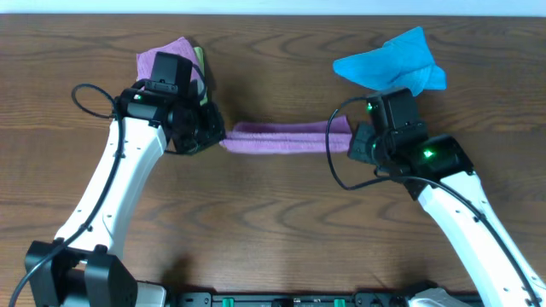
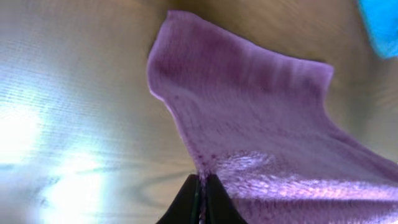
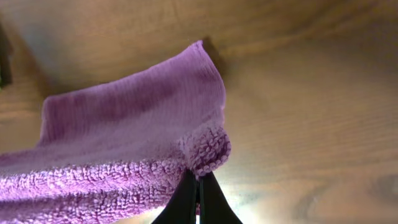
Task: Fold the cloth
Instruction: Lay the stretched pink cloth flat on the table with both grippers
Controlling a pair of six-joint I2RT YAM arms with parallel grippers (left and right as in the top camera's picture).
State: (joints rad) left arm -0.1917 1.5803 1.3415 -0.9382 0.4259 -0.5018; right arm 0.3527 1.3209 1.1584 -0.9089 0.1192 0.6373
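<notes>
A purple cloth [image 1: 286,138] hangs stretched between my two grippers above the middle of the table. My left gripper [image 1: 215,135] is shut on its left end; in the left wrist view the closed jaws [image 2: 200,186] pinch the cloth's [image 2: 249,106] edge. My right gripper [image 1: 354,141] is shut on its right end; in the right wrist view the closed jaws [image 3: 198,186] pinch a bunched corner of the cloth [image 3: 130,124]. The cloth sags downward from both grips.
A second purple cloth [image 1: 166,58] lies folded at the back left, behind my left arm. A blue cloth [image 1: 397,60] lies crumpled at the back right; it also shows in the left wrist view [image 2: 380,25]. The table [image 1: 273,222] is dark wood.
</notes>
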